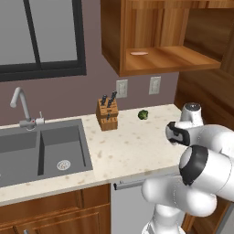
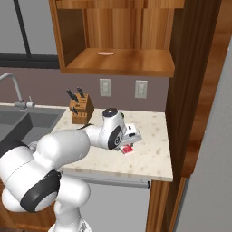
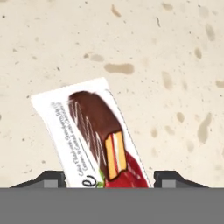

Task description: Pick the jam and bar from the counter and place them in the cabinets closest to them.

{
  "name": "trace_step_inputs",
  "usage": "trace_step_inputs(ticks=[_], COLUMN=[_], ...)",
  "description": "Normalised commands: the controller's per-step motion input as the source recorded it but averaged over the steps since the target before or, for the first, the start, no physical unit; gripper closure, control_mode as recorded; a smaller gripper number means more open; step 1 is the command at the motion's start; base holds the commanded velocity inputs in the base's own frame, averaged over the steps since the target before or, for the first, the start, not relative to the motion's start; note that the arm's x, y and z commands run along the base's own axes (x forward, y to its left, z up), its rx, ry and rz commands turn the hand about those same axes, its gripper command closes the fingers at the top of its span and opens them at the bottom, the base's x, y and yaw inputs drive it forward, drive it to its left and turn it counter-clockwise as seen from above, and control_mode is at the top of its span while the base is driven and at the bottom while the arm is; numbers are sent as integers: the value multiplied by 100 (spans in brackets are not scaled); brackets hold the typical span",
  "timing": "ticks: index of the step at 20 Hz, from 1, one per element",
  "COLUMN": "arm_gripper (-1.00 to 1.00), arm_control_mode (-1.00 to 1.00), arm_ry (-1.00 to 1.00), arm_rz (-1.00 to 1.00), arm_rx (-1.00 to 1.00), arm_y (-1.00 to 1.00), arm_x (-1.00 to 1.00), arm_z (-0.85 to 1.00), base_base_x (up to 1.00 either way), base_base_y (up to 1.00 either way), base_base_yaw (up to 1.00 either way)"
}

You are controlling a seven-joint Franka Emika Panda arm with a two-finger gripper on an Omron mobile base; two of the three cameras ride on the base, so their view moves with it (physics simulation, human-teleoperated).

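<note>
The bar (image 3: 94,135), a white packet printed with a chocolate-coated bar and red at one end, lies flat on the beige speckled counter (image 3: 153,52). My gripper (image 3: 109,177) hangs straight over it, open. Its two dark fingertips (image 3: 173,177) stand just outside the packet's two long edges at its red end. From the right base view the gripper (image 2: 129,144) is low over the counter (image 2: 152,156) near its right end, with the bar's (image 2: 128,150) red end peeking out below it. Above hangs the open wooden cabinet (image 2: 131,63). The jam is out of view.
A knife block (image 1: 108,114) and a small green vegetable (image 1: 143,114) stand by the back wall. The sink (image 1: 27,157) with its faucet (image 1: 20,103) lies to the left. A pale pink oval thing (image 1: 139,53) lies on the cabinet shelf (image 1: 173,59). A tall wooden panel (image 2: 190,90) bounds the counter's right end.
</note>
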Motion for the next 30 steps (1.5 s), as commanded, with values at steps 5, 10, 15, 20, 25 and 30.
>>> trace_step_inputs(ticks=[5, 10, 15, 20, 25, 30], arm_gripper=[100, 100, 100, 100, 100, 100], arm_control_mode=[-100, -100, -100, -100, -100, -100], arm_ry=[0, 0, 0, 0, 0, -1], arm_rz=[-4, -5, -5, -5, -6, -6], arm_rx=[3, 3, 3, 4, 2, 1], arm_y=[0, 0, 0, 0, 0, 0], arm_x=[-4, -5, -1, 0, -1, -4], arm_z=[48, 51, 53, 50, 42, 44], base_base_x=[0, 0, 0, 0, 0, 0], base_base_y=[0, 0, 0, 0, 0, 0], base_base_yaw=[0, 0, 0, 0, 0, 0])
